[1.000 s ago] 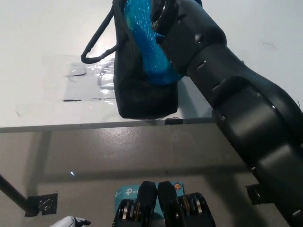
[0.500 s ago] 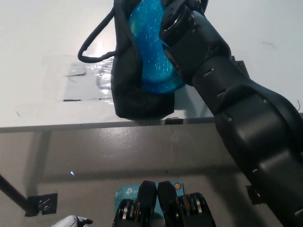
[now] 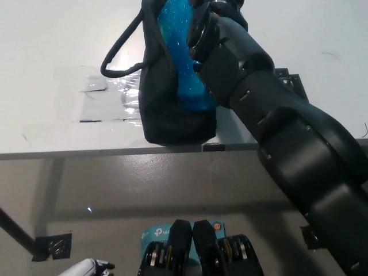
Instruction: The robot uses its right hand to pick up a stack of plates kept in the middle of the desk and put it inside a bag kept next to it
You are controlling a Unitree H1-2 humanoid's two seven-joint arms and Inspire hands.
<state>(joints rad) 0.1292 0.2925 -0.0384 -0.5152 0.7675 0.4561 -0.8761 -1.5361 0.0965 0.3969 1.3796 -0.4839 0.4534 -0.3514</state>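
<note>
A black bag (image 3: 172, 109) with a loop handle (image 3: 118, 52) stands on the white desk (image 3: 52, 69), close to its front edge. The blue, glittery stack of plates (image 3: 183, 63) stands on edge inside the bag's open mouth, against its right side. My black right arm (image 3: 270, 121) comes in from the lower right and lies over the stack. The right hand (image 3: 221, 8) is at the stack's upper end, cut off by the picture's top edge, so its grip is hidden. A sliver of my white left hand (image 3: 86, 267) rests at the bottom left, below the desk.
Clear tape and plastic film (image 3: 106, 100) lie on the desk left of the bag. The desk's front edge (image 3: 86, 154) runs across the middle, with grey floor below. A desk leg and its foot plate (image 3: 52, 246) sit at the lower left.
My right arm has shifted slightly left and further over the bag. The blue stack now stands more upright in the bag's mouth, and the bag and its handle have shifted a little.
</note>
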